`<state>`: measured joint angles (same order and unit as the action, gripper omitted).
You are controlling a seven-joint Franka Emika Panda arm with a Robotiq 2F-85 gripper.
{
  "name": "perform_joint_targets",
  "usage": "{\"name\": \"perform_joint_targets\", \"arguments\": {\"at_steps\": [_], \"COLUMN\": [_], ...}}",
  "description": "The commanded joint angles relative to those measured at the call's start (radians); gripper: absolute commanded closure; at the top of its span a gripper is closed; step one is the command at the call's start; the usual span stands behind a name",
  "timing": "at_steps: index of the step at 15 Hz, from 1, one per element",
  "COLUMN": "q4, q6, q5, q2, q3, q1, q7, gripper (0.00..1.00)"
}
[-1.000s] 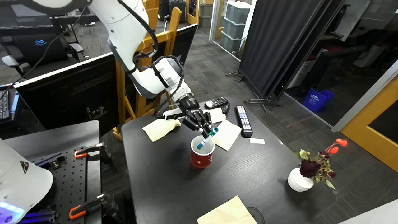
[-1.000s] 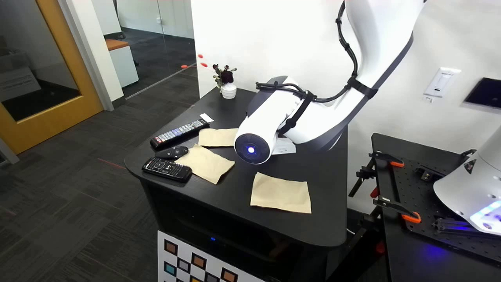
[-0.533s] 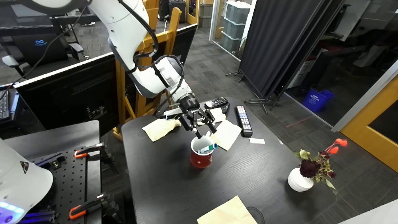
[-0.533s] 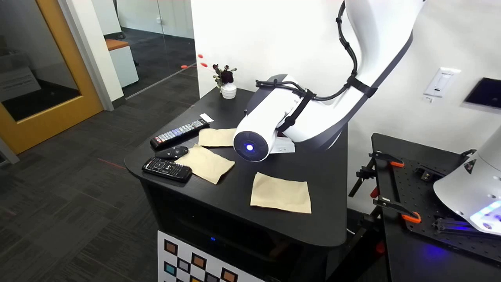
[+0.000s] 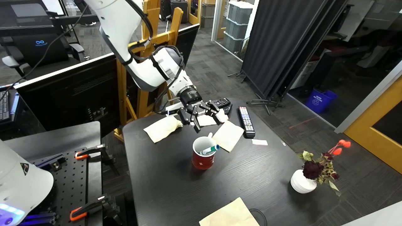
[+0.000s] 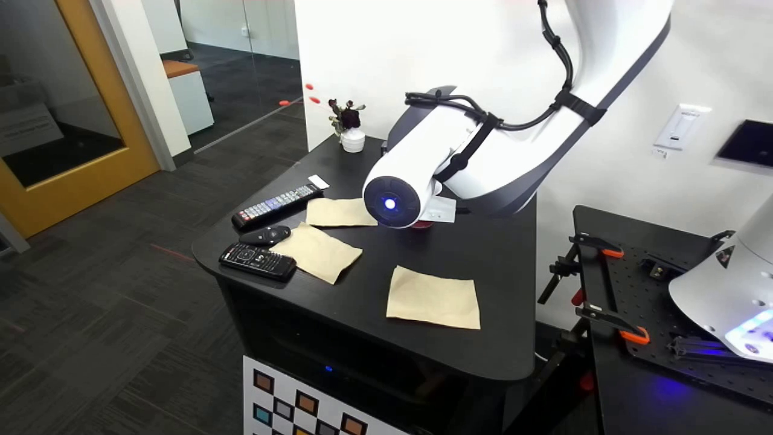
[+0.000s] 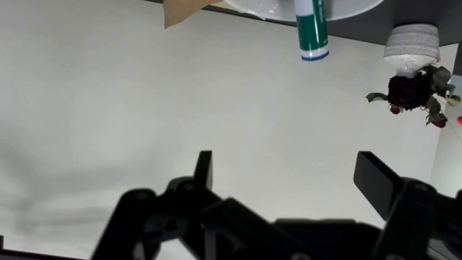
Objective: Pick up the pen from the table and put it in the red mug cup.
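Note:
In an exterior view the red mug cup (image 5: 202, 162) stands upright on the black table (image 5: 166, 175). The teal-and-white pen (image 5: 209, 150) leans inside it, its teal end poking over the rim. Just above and behind the mug my gripper (image 5: 208, 126) is open, with no contact with mug or pen. The wrist view shows wide-apart fingers (image 7: 375, 184) with only bare wall between them. There, the pen (image 7: 312, 32) juts out past the mug's white rim (image 7: 267, 9) at the top. In an exterior view the arm hides the gripper and most of the mug (image 6: 421, 225).
Remotes (image 5: 246, 121) and tan paper napkins (image 5: 228, 135) lie around the mug's far side. A small white card (image 5: 259, 142) sits nearby. The white flower pot (image 5: 303, 182) stands near the table's edge, another tan napkin (image 5: 234, 215) at the front.
My gripper opened and let go of the pen, which dropped from between the fingers to lean in the mug. The arm has since risen away from the mug.

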<state>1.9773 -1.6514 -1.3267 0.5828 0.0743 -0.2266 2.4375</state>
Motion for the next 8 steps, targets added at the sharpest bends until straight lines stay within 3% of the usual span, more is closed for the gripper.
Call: {"name": "perform_joint_targets", "arguments": {"at_steps": [1,5,6,8], "q4": [0.093,0.150,0.088,0.108], "q6": [0.029,-0.024,0.015,0.009], "q5": [0.008,-0.002,-0.005,-0.005], "q2": [-0.108,-0.187,-0.116,-0.143], "q3": [0.023,0.023,0.024,0.024], "q1": [0.013,0.045,0.026,0.036], "q7": [0.060,0.046,0.037,0.037], "gripper": [0.00,0.00,0.00,0.00]}}
